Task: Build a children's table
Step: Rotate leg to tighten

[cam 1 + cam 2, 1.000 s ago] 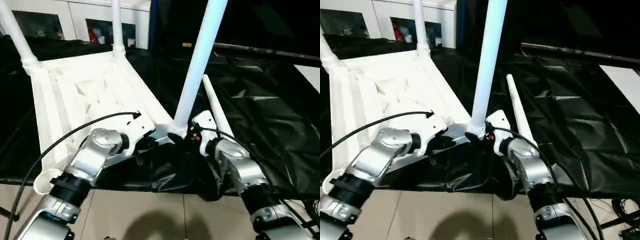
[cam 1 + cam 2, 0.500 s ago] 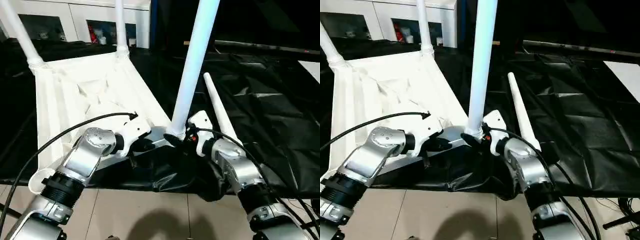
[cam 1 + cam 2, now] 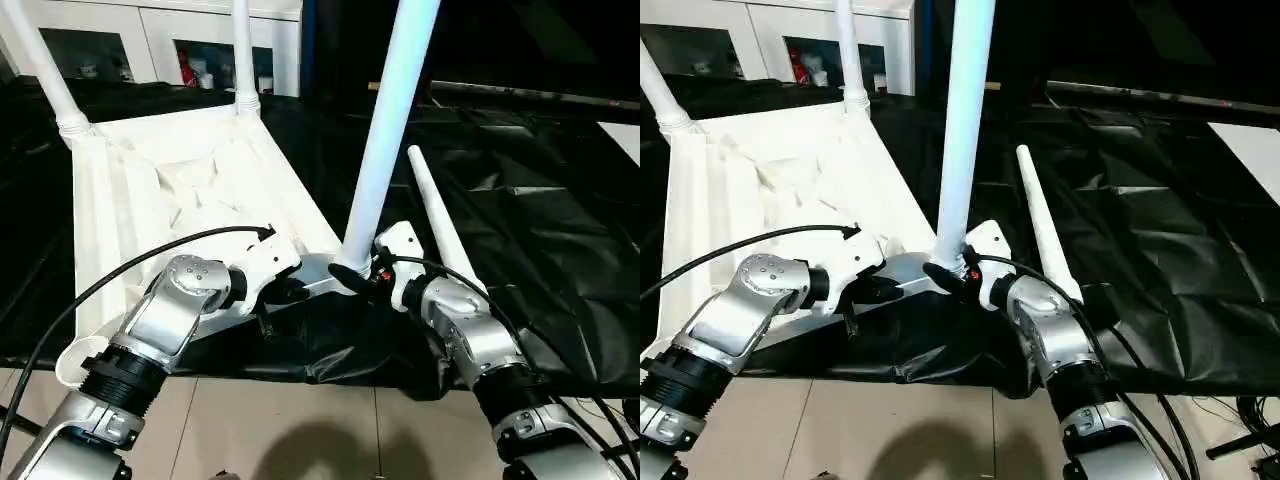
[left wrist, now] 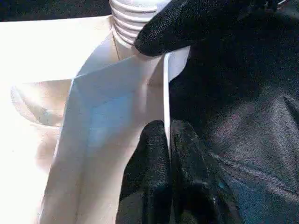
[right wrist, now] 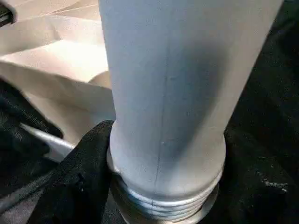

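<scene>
Three white legs stand upright from the children's table (image 3: 160,170), which lies upside down, ribbed underside up, on the black-draped tabletop (image 3: 540,190). Two of them rise at the far corners, one (image 3: 45,75) on our left and one (image 3: 240,50) further to the right. The third leg (image 3: 385,140) rises from the near corner socket, tall and slightly tilted, right in front of us. We see a fourth leg (image 3: 440,230) lying loose on the black cloth just beside that corner, its narrow tip pointing away from us.

Our left tool (image 4: 167,140) has its two black fingers pressed together on the thin white edge wall of the children's table, close to the near corner; the wrist view shows the plastic edge pinched between the pads. Our right tool (image 3: 362,280) sits at the foot of the third leg, where the threaded end meets the socket. Its fingers (image 5: 88,163) stand on either side of the tube at the ribbed collar, one dark pad against the leg; whether they grip it firmly we cannot tell.

A black cable (image 3: 130,275) arcs over our left forearm. Beyond the tabletop stands a white cabinet (image 3: 170,40) with glass doors.
</scene>
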{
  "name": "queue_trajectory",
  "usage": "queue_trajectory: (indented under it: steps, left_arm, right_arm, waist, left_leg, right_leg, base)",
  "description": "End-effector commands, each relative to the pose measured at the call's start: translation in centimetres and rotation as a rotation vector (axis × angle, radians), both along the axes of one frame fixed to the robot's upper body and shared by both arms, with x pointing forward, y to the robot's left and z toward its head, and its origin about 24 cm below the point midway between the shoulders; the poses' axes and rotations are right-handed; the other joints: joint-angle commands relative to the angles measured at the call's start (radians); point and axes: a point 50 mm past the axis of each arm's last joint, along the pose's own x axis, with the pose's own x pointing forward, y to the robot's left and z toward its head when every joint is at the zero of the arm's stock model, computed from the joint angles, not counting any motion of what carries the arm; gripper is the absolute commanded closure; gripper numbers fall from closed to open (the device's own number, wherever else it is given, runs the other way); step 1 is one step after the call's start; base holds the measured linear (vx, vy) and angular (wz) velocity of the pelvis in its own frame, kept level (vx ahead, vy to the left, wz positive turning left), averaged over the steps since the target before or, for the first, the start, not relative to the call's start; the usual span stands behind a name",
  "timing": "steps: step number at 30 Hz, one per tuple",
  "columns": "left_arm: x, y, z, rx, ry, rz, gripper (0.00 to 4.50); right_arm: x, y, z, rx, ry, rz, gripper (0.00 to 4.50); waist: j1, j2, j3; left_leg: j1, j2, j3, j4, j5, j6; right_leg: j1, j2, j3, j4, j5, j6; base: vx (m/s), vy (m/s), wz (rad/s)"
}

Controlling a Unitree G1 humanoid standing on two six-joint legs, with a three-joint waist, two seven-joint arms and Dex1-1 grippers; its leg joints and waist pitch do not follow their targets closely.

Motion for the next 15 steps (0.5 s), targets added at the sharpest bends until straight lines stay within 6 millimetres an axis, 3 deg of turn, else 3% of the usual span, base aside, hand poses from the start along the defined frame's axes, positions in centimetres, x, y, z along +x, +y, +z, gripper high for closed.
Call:
queue_trajectory:
  steps: [1,2,3,5,8,11,12,13,15]
  left_arm:
    - [-0.1,0.0,-1.5,0.031,0.054,0.059,4.5]
    - [-0.1,0.0,-1.5,0.031,0.054,0.059,4.5]
    - [0.7,-0.7,-1.7,0.019,0.044,0.131,4.5]
    - [1.3,-1.5,-1.7,0.012,0.035,0.18,4.5]
    - [2.6,-4.4,-1.5,-0.029,0.001,0.212,4.5]
    - [2.9,-5.3,-1.4,-0.031,-0.017,0.19,4.5]
    - [3.0,-5.3,-1.4,-0.021,-0.028,0.181,4.5]
    - [3.0,-5.2,-1.4,-0.015,-0.034,0.176,4.5]
    - [3.0,-4.7,-1.5,0.005,-0.045,0.168,4.5]
  right_arm:
    - [0.8,-0.6,-0.3,-0.009,0.024,-0.135,1.76]
    - [0.8,-0.6,-0.3,-0.009,0.024,-0.135,1.76]
    - [1.1,-0.2,-0.8,0.005,0.06,-0.26,1.76]
    - [1.2,0.3,-1.3,0.012,0.09,-0.348,1.77]
    - [1.6,2.1,-1.5,0.042,0.132,-0.488,1.77]
    - [1.8,2.8,-1.3,0.048,0.129,-0.515,1.77]
    - [1.8,3.0,-1.2,0.062,0.124,-0.516,1.77]
    - [1.9,3.1,-1.1,0.075,0.121,-0.513,1.77]
    - [2.0,3.0,-1.0,0.089,0.114,-0.506,1.77]
  waist:
    - [0.002,0.019,-0.062]
    - [0.002,0.019,-0.061]
    - [0.0,0.019,-0.061]
    - [0.0,0.019,-0.058]
    - [0.002,0.019,-0.057]
    - [0.011,0.017,-0.062]
    - [0.014,0.025,-0.064]
    - [0.013,0.021,-0.065]
    - [0.013,0.022,-0.064]
  left_leg:
    - [0.004,0.024,-0.005,-0.063,-0.096,0.025]
    - [0.005,0.025,-0.007,-0.065,-0.111,0.018]
    - [0.006,0.026,-0.006,-0.066,-0.132,0.006]
    - [0.013,0.025,-0.007,-0.07,-0.167,-0.018]
    - [0.017,0.022,-0.008,-0.07,-0.204,-0.032]
    - [0.01,0.022,-0.009,-0.069,-0.173,-0.025]
    - [0.007,0.021,-0.011,-0.068,-0.151,-0.02]
    - [0.005,0.021,-0.01,-0.068,-0.139,-0.015]
    - [0.005,0.021,-0.01,-0.068,-0.136,-0.009]
  right_leg:
    - [0.052,-0.07,0.054,-0.062,0.065,-0.274]
    - [0.053,-0.072,0.054,-0.064,0.038,-0.271]
    - [0.051,-0.071,0.055,-0.067,0.0,-0.262]
    - [0.044,-0.072,0.056,-0.078,-0.074,-0.248]
    - [0.038,-0.072,0.057,-0.087,-0.144,-0.218]
    - [0.043,-0.072,0.057,-0.081,-0.094,-0.197]
    - [0.045,-0.073,0.057,-0.076,-0.052,-0.198]
    - [0.046,-0.072,0.056,-0.073,-0.013,-0.204]
    - [0.047,-0.071,0.056,-0.071,0.008,-0.212]
  base:
    - [0.0,0.0,0.0]
    - [0.0,0.0,0.0]
    - [0.0,0.0,0.0]
    - [0.0,0.0,0.0]
    - [0.0,0.0,0.0]
    - [0.0,0.0,0.0]
    - [0.0,0.0,0.0]
    - [0.0,0.0,0.0]
    - [0.0,0.0,0.0]
